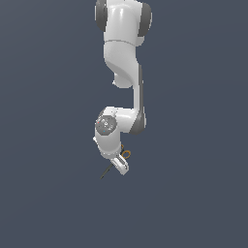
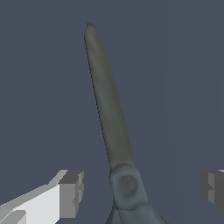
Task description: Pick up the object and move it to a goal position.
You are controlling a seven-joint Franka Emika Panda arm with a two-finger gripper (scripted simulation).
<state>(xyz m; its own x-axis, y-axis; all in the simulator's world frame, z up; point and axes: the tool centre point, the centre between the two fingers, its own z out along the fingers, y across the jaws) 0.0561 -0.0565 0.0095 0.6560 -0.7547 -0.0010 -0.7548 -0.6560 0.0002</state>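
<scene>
The object is a small pair of scissors [image 1: 106,173] lying flat on the dark floor. Its dark blades point toward the exterior view's left and one orange loop [image 1: 126,154] peeks out beside the wrist. My gripper [image 1: 119,168] is low over its middle and covers the pivot there. In the wrist view the closed blades [image 2: 109,109] run away from the round pivot [image 2: 126,183]. My gripper [image 2: 142,191] is open, with one finger [image 2: 70,193] on each side of the pivot and a wide gap to the other finger [image 2: 214,190]. Neither pad touches the scissors.
Only a plain dark blue-grey floor [image 1: 193,193] surrounds the scissors. The white arm [image 1: 123,53] comes down from the upper part of the exterior view.
</scene>
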